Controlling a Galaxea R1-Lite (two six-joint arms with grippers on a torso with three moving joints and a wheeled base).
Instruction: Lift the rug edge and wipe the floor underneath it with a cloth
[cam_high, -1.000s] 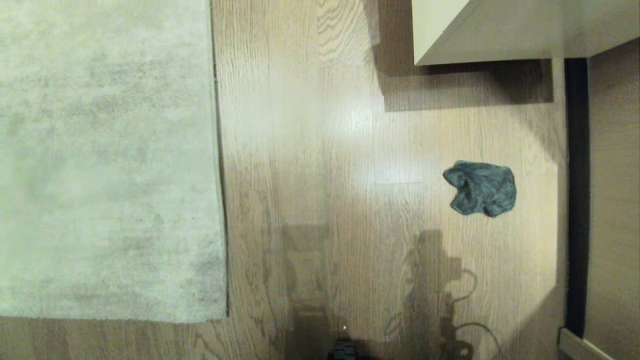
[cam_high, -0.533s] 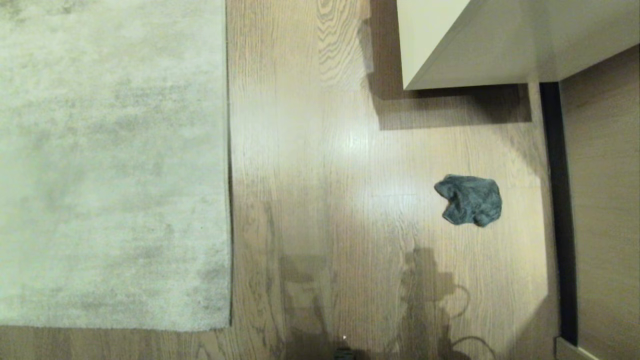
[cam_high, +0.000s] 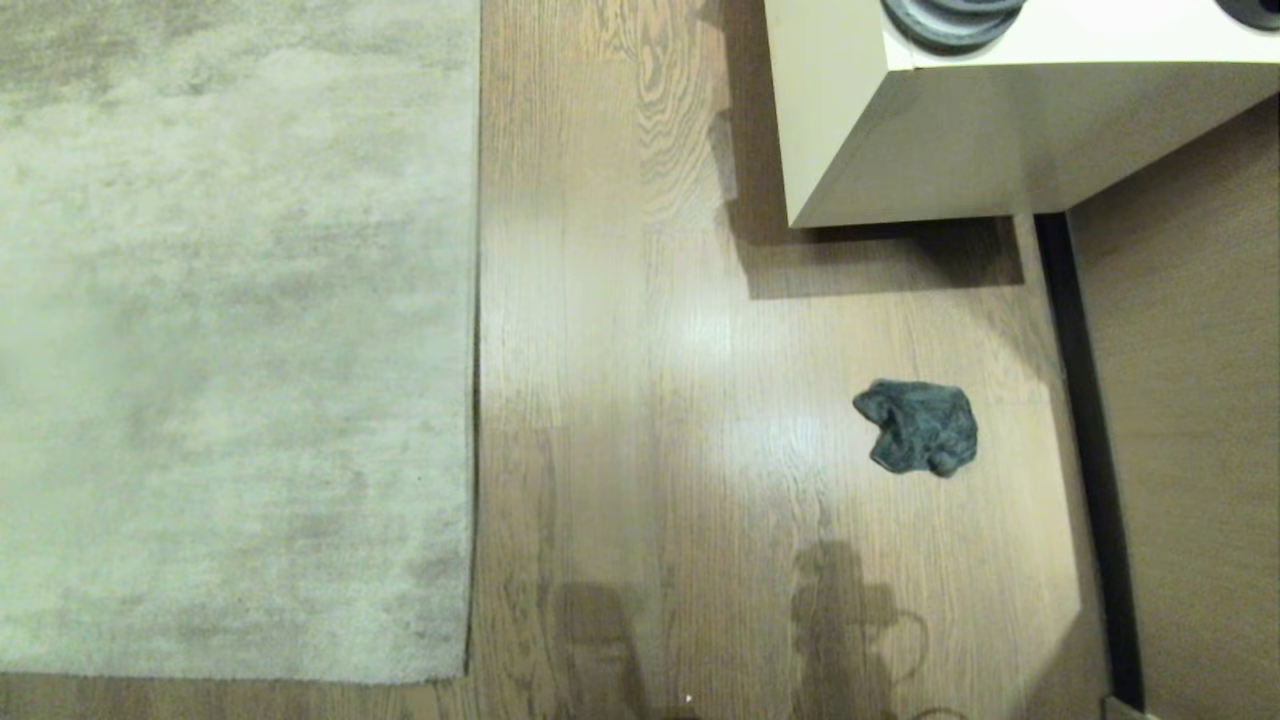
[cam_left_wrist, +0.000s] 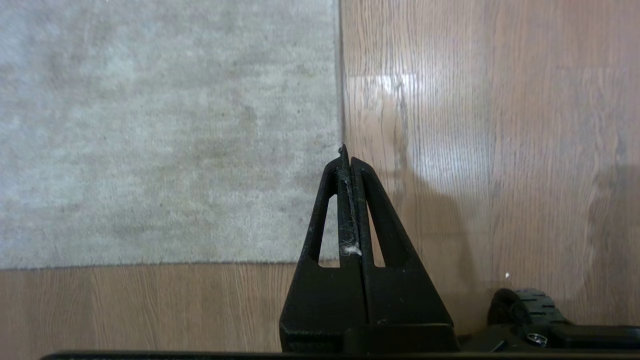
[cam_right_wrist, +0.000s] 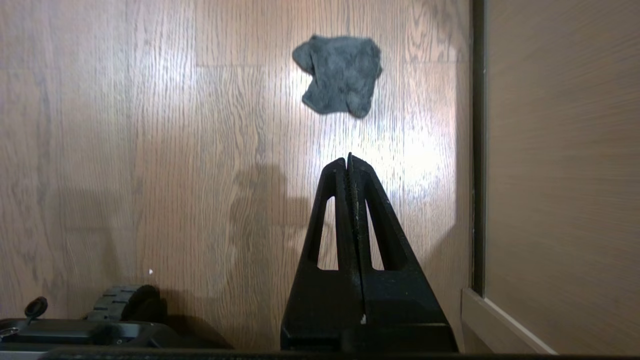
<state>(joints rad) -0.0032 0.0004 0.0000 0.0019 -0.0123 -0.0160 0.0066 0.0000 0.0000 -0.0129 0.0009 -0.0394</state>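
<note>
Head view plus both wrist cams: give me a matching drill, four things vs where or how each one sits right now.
Things:
1. rug
2. cloth
3. left gripper
4. cabinet

States:
A. pale unit hung above the floor at the upper right of the head view
B. jaws shut, tip above the rug's edge in its wrist view
C. lying flat on the robot's left
D. crumpled on bare planks on the robot's right, untouched

Pairs: 1-C, 2-D, 3-B, 4-A
</note>
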